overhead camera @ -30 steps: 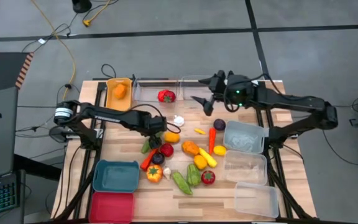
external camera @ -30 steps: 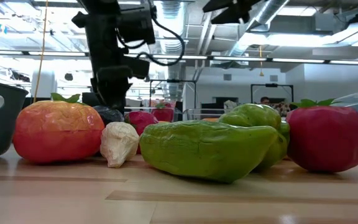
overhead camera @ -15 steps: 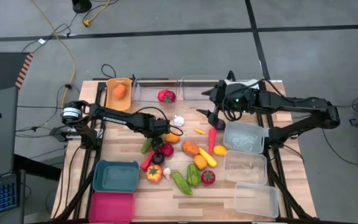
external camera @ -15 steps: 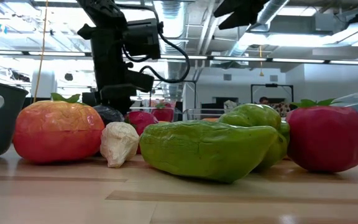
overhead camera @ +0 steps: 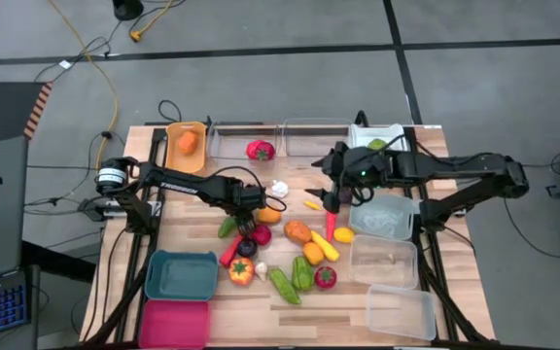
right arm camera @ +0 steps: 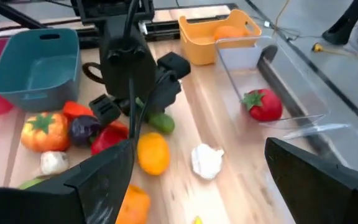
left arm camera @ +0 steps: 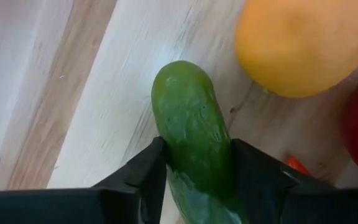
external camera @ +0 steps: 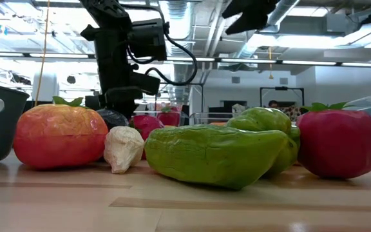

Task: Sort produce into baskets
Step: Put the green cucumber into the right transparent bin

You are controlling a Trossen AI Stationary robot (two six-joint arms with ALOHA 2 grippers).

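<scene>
Green cucumber (left arm camera: 194, 124) betw left gripper (left arm camera: 197, 168) fingers, right gripper (overhead camera: 331, 197) open

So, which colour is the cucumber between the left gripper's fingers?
Green. The cucumber shows best in the left wrist view, between the left gripper fingers.

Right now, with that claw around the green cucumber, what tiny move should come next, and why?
Probably finish squeezing, then lift. The left gripper has a finger on each side of the cucumber, which lies on the table beside an orange fruit. The right gripper hovers open.
</scene>
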